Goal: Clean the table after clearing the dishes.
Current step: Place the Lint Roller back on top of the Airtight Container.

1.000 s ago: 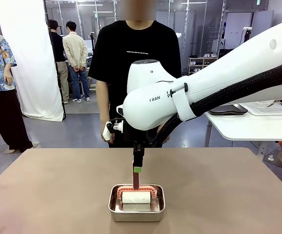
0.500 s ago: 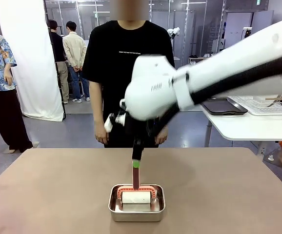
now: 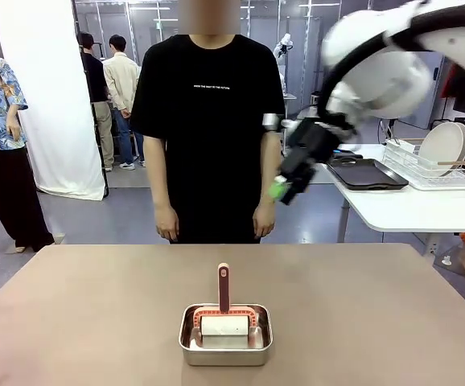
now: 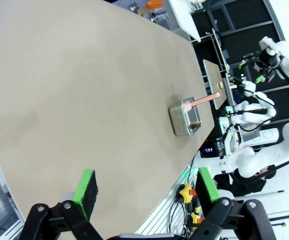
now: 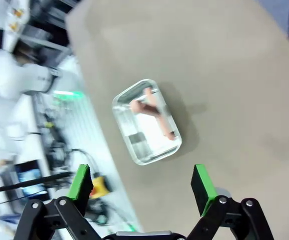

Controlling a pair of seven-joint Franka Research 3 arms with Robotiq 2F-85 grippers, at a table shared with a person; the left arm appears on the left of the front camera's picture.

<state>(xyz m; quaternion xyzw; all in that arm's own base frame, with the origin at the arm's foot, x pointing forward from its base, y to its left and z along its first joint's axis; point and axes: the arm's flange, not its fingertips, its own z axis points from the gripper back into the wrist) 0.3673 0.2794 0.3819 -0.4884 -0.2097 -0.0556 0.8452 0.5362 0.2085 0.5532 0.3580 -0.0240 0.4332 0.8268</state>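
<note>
The tan table (image 3: 88, 314) carries a small steel pan (image 3: 225, 335) near its front middle. In the pan lies a lint roller (image 3: 224, 322) with a pink frame, its handle standing upright. My right gripper (image 3: 283, 186) hangs high above the table's far edge, right of the person, and is open with nothing in it. The right wrist view looks down past the open right gripper (image 5: 140, 182) onto the pan (image 5: 147, 122). My left gripper (image 4: 145, 186) is open and holds nothing, well off from the pan (image 4: 186, 117). A white plate (image 3: 444, 147) stands in a wire rack.
A person in a black shirt (image 3: 208, 121) stands at the far side with both hands hanging down. The white side table (image 3: 417, 207) at the right holds the wire rack (image 3: 438, 173) and a dark tray (image 3: 367, 173). People stand farther back at the left.
My right arm has risen from the roller's handle and swung up and to the right. The roller stays in the pan with its handle upright.
</note>
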